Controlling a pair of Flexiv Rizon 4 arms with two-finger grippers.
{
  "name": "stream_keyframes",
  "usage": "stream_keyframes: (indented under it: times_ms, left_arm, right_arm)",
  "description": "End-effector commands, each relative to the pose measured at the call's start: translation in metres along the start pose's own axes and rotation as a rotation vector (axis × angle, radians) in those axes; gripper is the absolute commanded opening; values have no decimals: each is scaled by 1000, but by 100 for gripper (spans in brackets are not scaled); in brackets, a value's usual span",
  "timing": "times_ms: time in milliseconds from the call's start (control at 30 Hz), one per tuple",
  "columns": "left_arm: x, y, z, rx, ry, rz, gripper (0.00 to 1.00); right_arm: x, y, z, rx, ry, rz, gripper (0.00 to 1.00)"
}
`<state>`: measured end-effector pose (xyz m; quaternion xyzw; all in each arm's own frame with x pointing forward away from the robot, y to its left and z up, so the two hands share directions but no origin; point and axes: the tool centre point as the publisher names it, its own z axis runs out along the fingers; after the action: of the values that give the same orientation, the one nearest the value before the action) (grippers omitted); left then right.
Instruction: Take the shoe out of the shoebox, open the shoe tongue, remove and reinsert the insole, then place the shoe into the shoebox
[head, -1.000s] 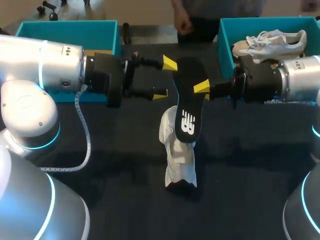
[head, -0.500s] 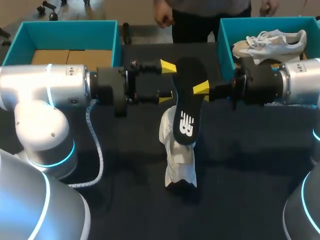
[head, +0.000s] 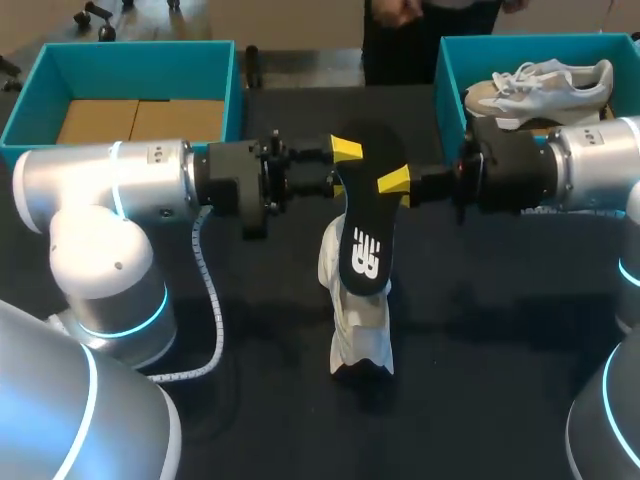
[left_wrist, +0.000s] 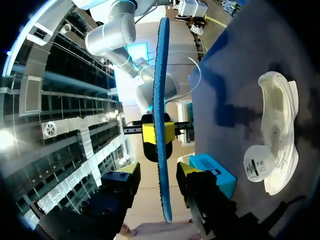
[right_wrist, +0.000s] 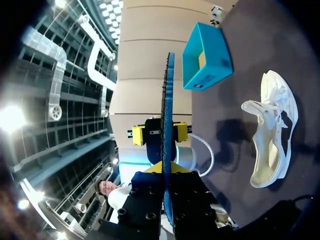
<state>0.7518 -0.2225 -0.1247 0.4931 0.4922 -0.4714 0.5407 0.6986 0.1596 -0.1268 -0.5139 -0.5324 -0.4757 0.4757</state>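
The black insole (head: 365, 235) with a white logo hangs slanted above the table, its lower end over the white shoe (head: 360, 320) that lies on the dark table. My right gripper (head: 393, 183) is shut on the insole's upper part from the right. From the left, my left gripper (head: 343, 165) straddles the same end. In the left wrist view the insole (left_wrist: 161, 75) stands edge-on between my left gripper's (left_wrist: 159, 172) fingers with a gap on both sides, so it is open. In the right wrist view my right gripper (right_wrist: 166, 172) clamps the insole (right_wrist: 169, 100), with the shoe (right_wrist: 272, 135) beside it.
A teal box (head: 225, 70) with a brown bottom stands at the back left. A second teal box (head: 445, 70) at the back right holds another white shoe (head: 545, 85). Both arms span the table's middle. A white cable (head: 205, 290) hangs from the left arm.
My left arm has moved right up to the insole and its fingers have narrowed around it. The insole's upper end has shifted slightly left; the right gripper keeps its hold.
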Motion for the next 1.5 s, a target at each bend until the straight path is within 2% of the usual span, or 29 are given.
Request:
stream_keyframes:
  times_ms: [33, 200, 300, 367, 433, 533, 600, 700, 933, 967, 1000, 1067, 1500]
  left_arm:
    - [3, 2, 8, 2, -3, 1, 43]
    - [5, 0, 13, 11, -3, 3, 35]
    - [4, -3, 15, 19, -6, 4, 34]
    - [4, -3, 16, 22, -9, 4, 27]
    - [4, -4, 16, 24, -10, 5, 25]
    - [5, -4, 16, 25, -8, 3, 17]
    - [6, -5, 16, 25, -6, 2, 8]
    - [6, -6, 16, 27, -6, 1, 2]
    - [9, -9, 17, 38, -2, -5, 0]
    - [9, -9, 17, 40, -3, -8, 0]
    - [10, -9, 17, 41, -5, -18, 0]
    - [10, -8, 16, 41, -7, -34, 0]
    - [21, -18, 6, 85, 35, -81, 0]
  right_arm:
    - [0, 2, 4, 3, -3, 0, 0]
    - [1, 2, 5, 6, -4, -4, 0]
    - [1, 2, 5, 6, -5, -4, 0]
    - [0, 2, 5, 5, -4, -3, 0]
    - [0, 1, 5, 4, -3, -2, 0]
    - [-1, 1, 5, 2, -3, -2, 0]
    - [-1, 1, 5, 1, -2, -2, 0]
    - [-2, 2, 5, 3, -1, -2, 0]
    - [-3, 3, 6, 8, 1, -1, 0]
    - [-3, 2, 5, 5, -1, -1, 9]
    - [-4, 2, 4, 1, -5, 1, 37]
    - [-5, 0, 1, -11, -18, 4, 100]
    - [-12, -3, -32, -86, -114, -5, 100]
